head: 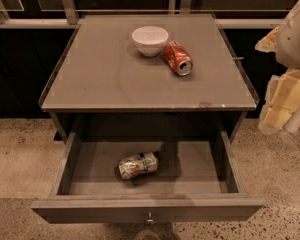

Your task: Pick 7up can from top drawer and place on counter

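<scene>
The 7up can (138, 165) lies on its side on the floor of the open top drawer (200, 209), a little toward 9 o'clock from the drawer's middle, its ends pointing roughly to 9 and 3. Nothing touches it.

The gripper (285, 104) hangs well apart at 3 o'clock, beyond the corner of the table (105, 79), and I cannot tell whether it is open or closed.

The risks, as I judge them: a lying can is round and dented, so a grasp set across its curve may make it roll toward the drawer's back wall or slip out. The table's front lip overhangs the rear of the drawer, and a steep descent could knock against it. On the table a white bowl (150, 40) sits near 12 o'clock with a red-orange can (178, 58) lying just beside it at its 4 o'clock; setting down close by could bump either.

The table is matte grey-brown with pale edges. A speckled floor (20, 149) surrounds it, and dark panels stand behind.
</scene>
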